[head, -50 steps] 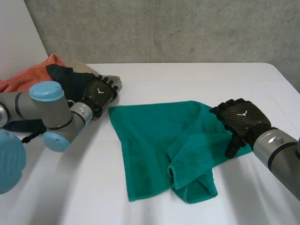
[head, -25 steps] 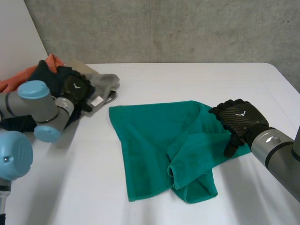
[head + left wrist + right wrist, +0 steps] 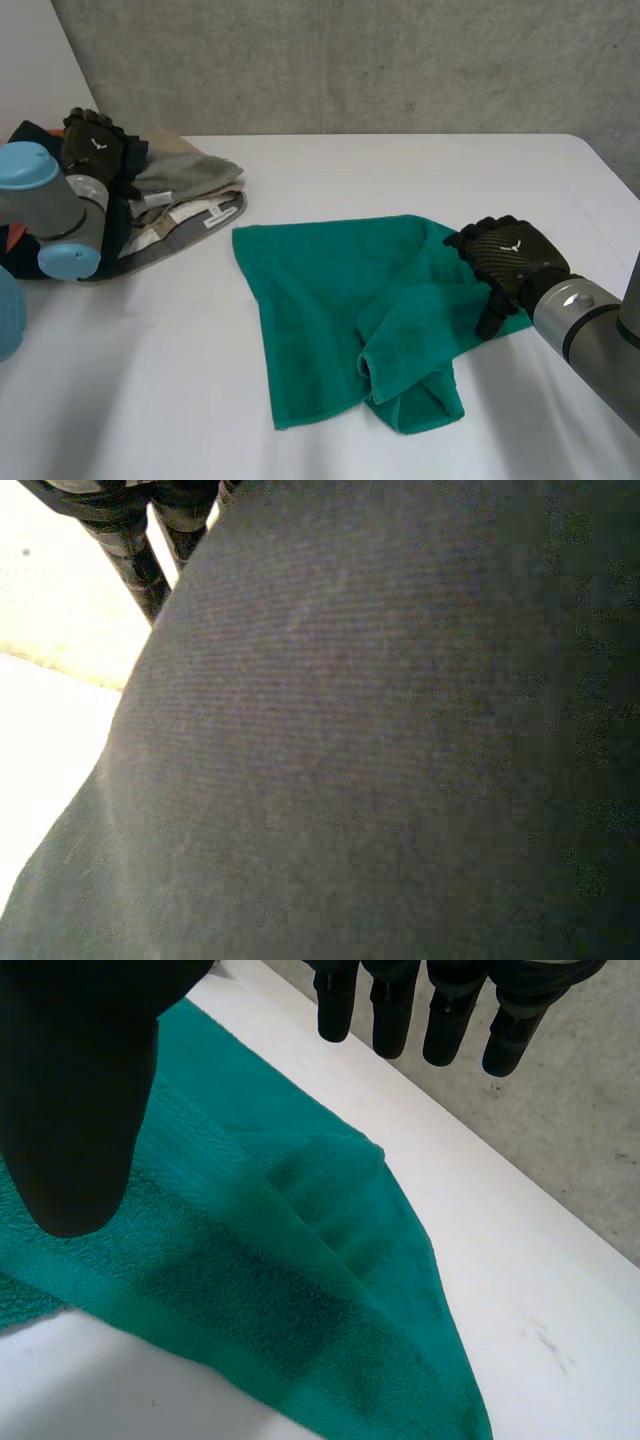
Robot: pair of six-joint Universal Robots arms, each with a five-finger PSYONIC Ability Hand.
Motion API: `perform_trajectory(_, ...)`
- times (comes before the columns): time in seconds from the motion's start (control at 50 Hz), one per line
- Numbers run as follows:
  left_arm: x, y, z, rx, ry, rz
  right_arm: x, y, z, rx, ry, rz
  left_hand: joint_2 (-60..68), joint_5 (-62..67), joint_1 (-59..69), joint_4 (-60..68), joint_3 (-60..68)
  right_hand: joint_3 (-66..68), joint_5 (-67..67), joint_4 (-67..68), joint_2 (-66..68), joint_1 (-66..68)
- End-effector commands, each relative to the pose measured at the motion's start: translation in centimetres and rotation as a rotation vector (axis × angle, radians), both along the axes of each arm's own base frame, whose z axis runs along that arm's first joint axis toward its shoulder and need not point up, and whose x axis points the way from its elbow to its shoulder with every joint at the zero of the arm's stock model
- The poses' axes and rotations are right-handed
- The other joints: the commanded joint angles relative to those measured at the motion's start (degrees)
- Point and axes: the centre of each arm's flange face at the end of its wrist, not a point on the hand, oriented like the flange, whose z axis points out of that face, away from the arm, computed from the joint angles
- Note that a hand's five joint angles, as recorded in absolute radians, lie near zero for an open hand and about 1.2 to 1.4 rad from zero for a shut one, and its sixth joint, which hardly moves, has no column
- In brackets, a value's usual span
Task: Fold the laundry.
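Over green towel (image 3: 250, 1290) — right hand (image 3: 70, 1090), fingers straight.

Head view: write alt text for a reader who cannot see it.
A green towel, partly folded over itself, lies on a white table, with the right robot hand open at its right edge. The left robot hand sits on a pile of clothes at the table's far left.

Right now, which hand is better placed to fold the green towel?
The right hand, open, is over the towel's edge. The left hand is far off at the clothes pile.
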Motion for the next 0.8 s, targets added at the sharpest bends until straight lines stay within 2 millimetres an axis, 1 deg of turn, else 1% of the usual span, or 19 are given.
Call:
perform_trajectory(0.02,2.6,-0.6,-0.3,0.003,-0.006,0.078,0.0,0.0,0.0,0.0,0.0,0.0,0.81,0.2,1.01,1.18,0.6,-2.04,-2.51,-1.93,-2.14,-3.65)
perform_trajectory(0.12,2.4,-0.2,-0.1,0.012,-0.005,0.075,0.0,0.0,0.0,0.0,0.0,-0.001,0.65,0.03,0.84,1.02,0.43,-2.04,-2.51,-1.93,-2.14,-3.65)
perform_trajectory(0.16,2.0,0.2,0.6,0.011,-0.004,0.064,0.0,0.0,0.0,0.0,0.0,-0.001,0.31,-0.31,0.51,0.68,0.09,-2.04,-2.51,-1.93,-2.14,-3.65)
perform_trajectory(0.28,1.8,0.8,2.4,-0.012,0.004,0.06,0.0,0.0,0.0,-0.002,0.001,-0.002,-0.2,-0.81,0.0,0.18,-0.41,-2.04,-2.51,-1.93,-2.14,-3.65)
perform_trajectory(0.36,-0.3,1.9,3.2,-0.006,0.02,0.012,0.0,0.0,0.0,-0.002,0.001,-0.002,-0.53,-1.15,-0.33,-0.16,-0.75,-2.04,-2.51,-1.93,-2.14,-3.65)
perform_trajectory(0.4,-1.7,3.0,3.7,0.014,0.062,-0.023,0.0,0.0,0.0,-0.002,0.001,-0.002,-0.7,-1.31,-0.5,-0.33,-0.91,-2.04,-2.51,-1.93,-2.14,-3.65)
perform_trajectory(0.44,-2.8,4.3,4.9,0.029,0.133,-0.063,0.0,0.0,0.1,-0.003,0.0,-0.002,-1.03,-1.65,-0.84,-0.66,-1.25,-2.04,-2.51,-1.93,-2.14,-3.65)
perform_trajectory(0.5,-4.3,5.7,5.3,0.062,0.202,-0.135,0.0,0.0,0.1,-0.003,0.0,-0.001,-1.04,-1.65,-0.84,-0.67,-1.25,-2.04,-2.51,-1.93,-2.14,-3.65)
perform_trajectory(0.52,-5.4,6.5,5.5,0.08,0.235,-0.19,0.0,0.0,0.1,-0.003,0.0,-0.001,-1.04,-1.65,-0.84,-0.67,-1.25,-2.04,-2.51,-1.93,-2.14,-3.65)
perform_trajectory(0.58,-7.1,7.6,4.7,0.137,0.27,-0.28,0.0,0.0,0.1,-0.003,0.0,-0.001,-1.04,-1.65,-0.84,-0.67,-1.25,-2.04,-2.51,-1.93,-2.14,-3.65)
perform_trajectory(0.64,-8.0,8.0,3.9,0.162,0.268,-0.32,0.0,0.0,0.1,-0.003,0.0,-0.001,-1.04,-1.65,-0.84,-0.67,-1.25,-2.04,-2.51,-1.93,-2.14,-3.65)
perform_trajectory(0.66,-8.6,8.2,2.9,0.183,0.264,-0.342,0.0,0.0,0.0,-0.001,0.0,-0.001,-0.87,-1.49,-0.67,-0.5,-1.09,-2.04,-2.51,-1.93,-2.14,-3.65)
perform_trajectory(0.74,-10.0,8.2,0.6,0.219,0.255,-0.383,0.0,0.0,0.1,-0.001,-0.001,0.0,-0.03,-0.65,0.16,0.34,-0.25,-2.04,-2.51,-1.93,-2.14,-3.65)
perform_trajectory(0.8,-10.3,7.7,-0.3,0.221,0.254,-0.386,0.0,0.0,0.0,-0.001,-0.001,0.0,0.48,-0.14,0.67,0.85,0.26,-2.04,-2.51,-1.93,-2.14,-3.65)
